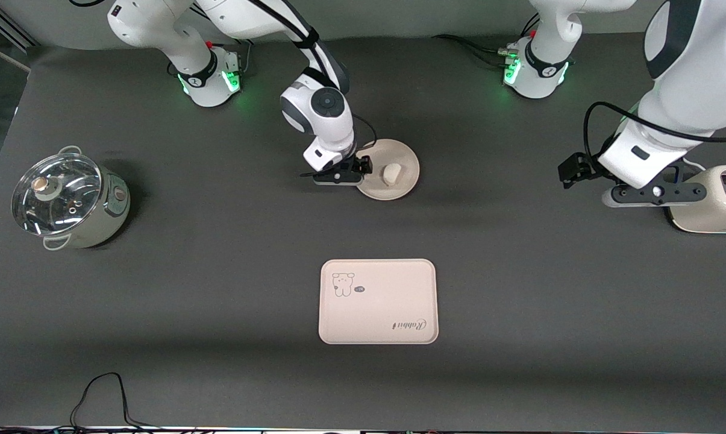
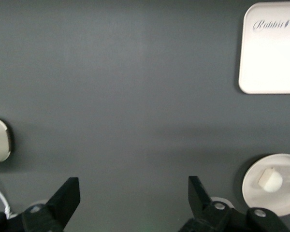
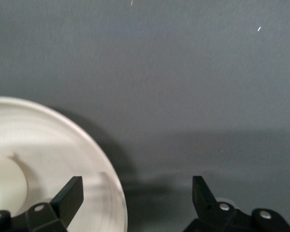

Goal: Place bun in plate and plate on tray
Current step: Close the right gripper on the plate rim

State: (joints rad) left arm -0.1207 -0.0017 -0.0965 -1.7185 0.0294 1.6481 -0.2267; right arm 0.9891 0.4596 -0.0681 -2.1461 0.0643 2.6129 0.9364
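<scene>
I saw the bun (image 1: 391, 174) already lying in the plate (image 1: 406, 181), so the plate's transfer remained. I had the right tool (image 1: 338, 177) low at the plate's rim on the side toward the right arm's end of the worktop (image 1: 218, 301), fingers apart, one finger over the rim. The tray (image 1: 378, 301) lay at six o'clock from the plate, nearer the front camera, well apart. The left tool (image 1: 655, 193) waited, fingers apart, beside the toaster (image 1: 715, 208).
</scene>
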